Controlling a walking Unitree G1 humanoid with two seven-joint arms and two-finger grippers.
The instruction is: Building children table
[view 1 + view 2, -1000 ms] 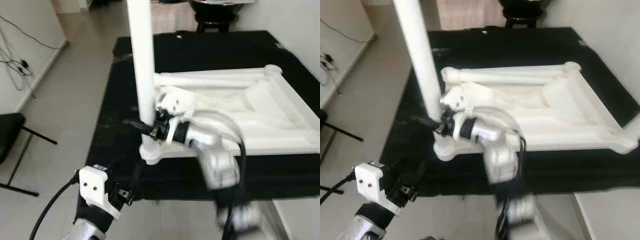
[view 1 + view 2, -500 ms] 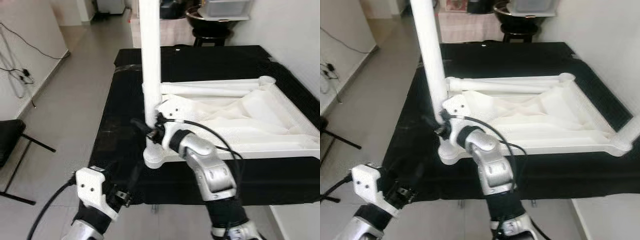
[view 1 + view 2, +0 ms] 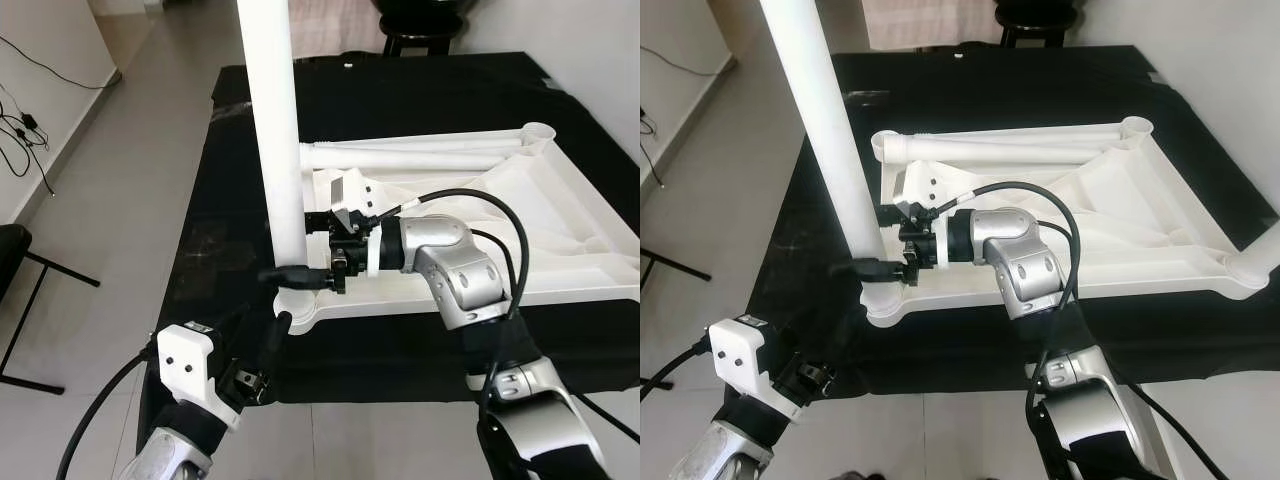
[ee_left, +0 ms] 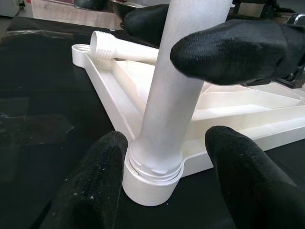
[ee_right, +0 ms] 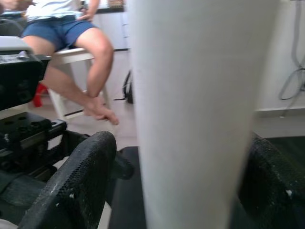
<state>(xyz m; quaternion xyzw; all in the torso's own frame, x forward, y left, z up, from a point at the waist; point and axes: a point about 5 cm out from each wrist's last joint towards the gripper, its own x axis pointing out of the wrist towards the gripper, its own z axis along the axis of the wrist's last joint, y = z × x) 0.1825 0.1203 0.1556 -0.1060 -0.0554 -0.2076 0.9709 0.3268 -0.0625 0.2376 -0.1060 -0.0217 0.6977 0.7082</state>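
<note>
The white children's table top (image 3: 560, 230) lies upside down on a black cloth. One white leg (image 3: 275, 150) stands upright in its near-left corner socket (image 3: 300, 305). My right gripper (image 3: 287, 248) is open around this leg just above the socket, with one finger (image 4: 233, 47) in front of it and the other behind. Lower down, my left gripper (image 4: 167, 191) is open, its fingers (image 4: 90, 186) straddling the leg's threaded base without touching it. A second leg (image 3: 400, 155) lies flat along the far rail of the top.
The black-covered work table (image 3: 230, 200) ends close in front of me, with bare floor to the left. Cables (image 3: 25, 120) run along the left wall. A dark stool (image 3: 430, 20) stands behind the table. A person sits nearby (image 5: 71, 43).
My right wrist has rolled around the upright leg, so one finger now crosses in front of its base. The head camera has shifted. The left gripper stays low by the socket.
</note>
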